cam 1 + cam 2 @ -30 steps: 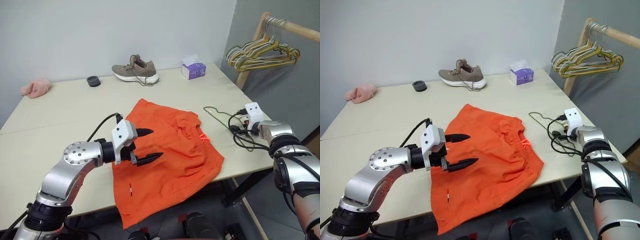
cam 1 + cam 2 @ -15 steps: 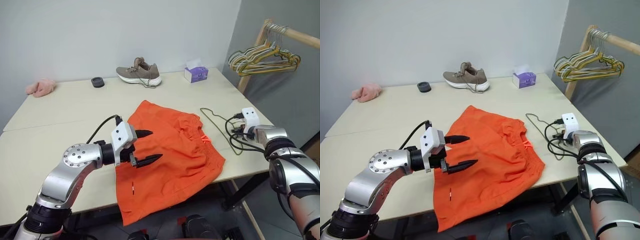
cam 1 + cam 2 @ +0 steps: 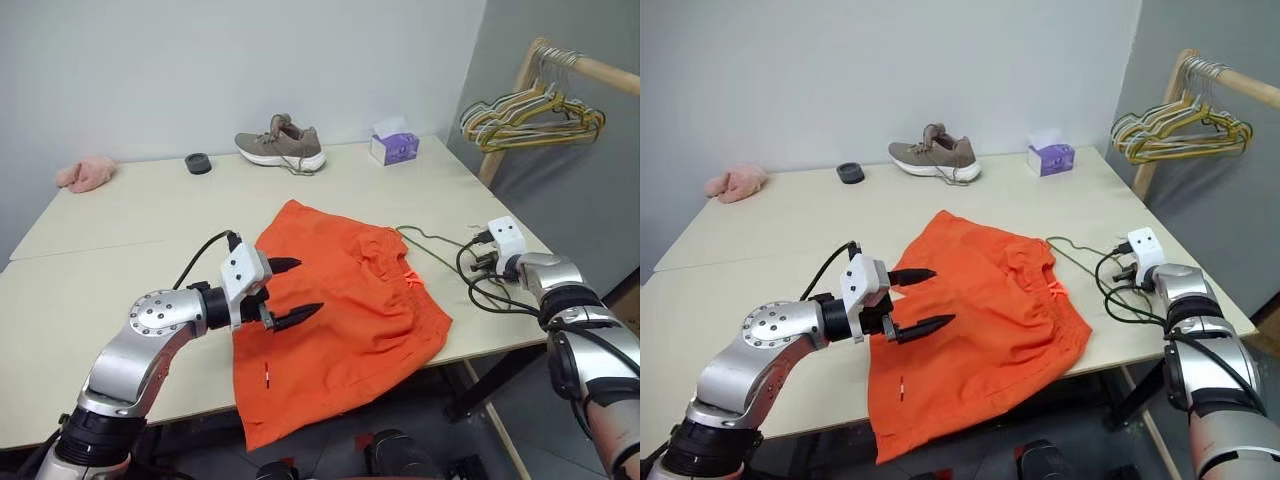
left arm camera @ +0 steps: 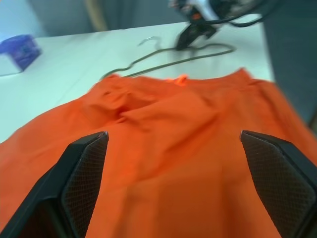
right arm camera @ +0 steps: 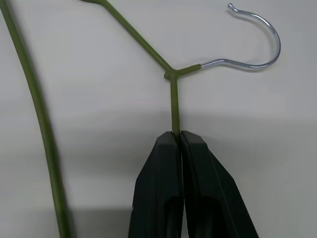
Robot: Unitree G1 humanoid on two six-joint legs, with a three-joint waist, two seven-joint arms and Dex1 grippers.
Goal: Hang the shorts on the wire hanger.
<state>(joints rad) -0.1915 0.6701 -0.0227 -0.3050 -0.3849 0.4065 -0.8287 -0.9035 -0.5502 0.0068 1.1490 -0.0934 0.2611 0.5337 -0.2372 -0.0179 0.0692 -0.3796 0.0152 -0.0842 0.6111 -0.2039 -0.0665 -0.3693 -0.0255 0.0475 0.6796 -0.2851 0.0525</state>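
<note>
While your right hand [image 5: 177,135] had its two fingers pinched together on the wire hanger [image 5: 171,74], gripping one wire just below where the hook starts, the rest of the hanger was lying flat on the tabletop [image 3: 130,215] near the right edge. Grabbing it by that spot made sense to me, since it left the hook and the long bottom wire free for threading fabric onto.

Your left hand [image 3: 292,292] was spread wide with nothing in it, hovering just over the left part of the shorts [image 3: 345,310]. Those were spread out at the front of the tabletop, the lower end drooping over the near edge and the waistband side turned toward the hanger. Looked to me like you were lining up to pinch the cloth there.

My guess is the hanger grab was sorted and the shorts pickup was next. One worry: thin wire can twist between flat pads once cloth drags on it.
</note>
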